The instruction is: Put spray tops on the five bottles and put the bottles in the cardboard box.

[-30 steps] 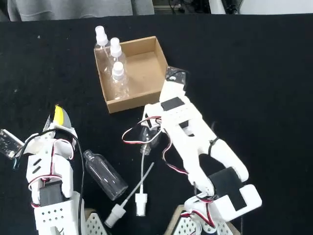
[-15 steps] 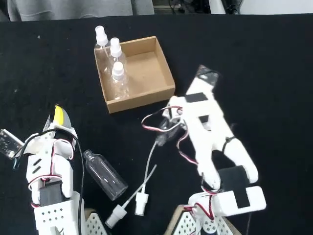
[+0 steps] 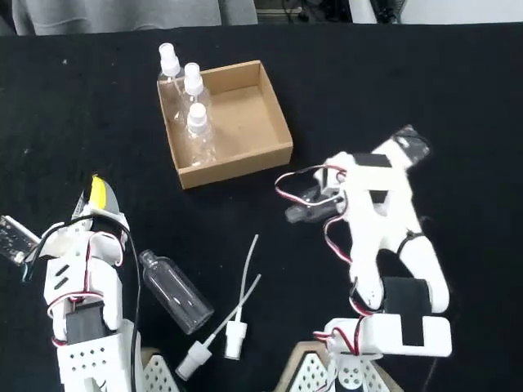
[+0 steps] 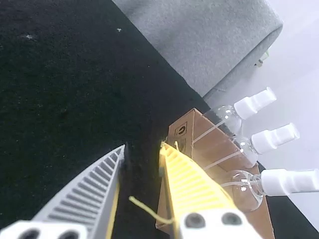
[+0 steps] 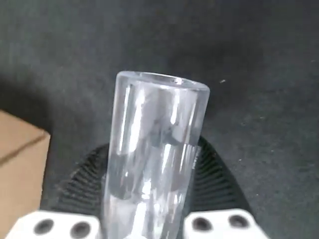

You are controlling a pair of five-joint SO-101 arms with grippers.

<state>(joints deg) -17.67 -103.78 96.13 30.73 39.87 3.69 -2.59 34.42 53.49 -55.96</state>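
1. The right arm (image 3: 372, 212) has swung away from the cardboard box (image 3: 237, 167), carrying the uncapped bottle (image 5: 154, 149) out over bare counter (image 3: 458, 98). The box was just ahead of the right fingers (image 5: 219, 174) a second ago and now sits well off to their side.
2. The dip tube of one spray top (image 3: 235, 339) ran up to those fingers half a second ago. It now lies free on the counter, its tip angled toward them. The left arm, the second spray top (image 3: 192, 359) and the spare bottle (image 3: 176, 290) have not shifted.
3. The right fingers are clamped on the bottle's body, its closed base showing beyond them.
4. The left fingers (image 4: 194, 184) stand apart with nothing between them. The box, with three capped bottles (image 4: 269, 139), lies beyond their tips.
5. The step in hand looks like capping the held bottle. The clamp should stay on the body so the neck is free, with the mouth held steady.
6. The left fingers should take a spray top by its head, not its tube, thread the tube in first, then seat the head.
7. The thin tube will likely flex, so a slow, aligned approach is safer.
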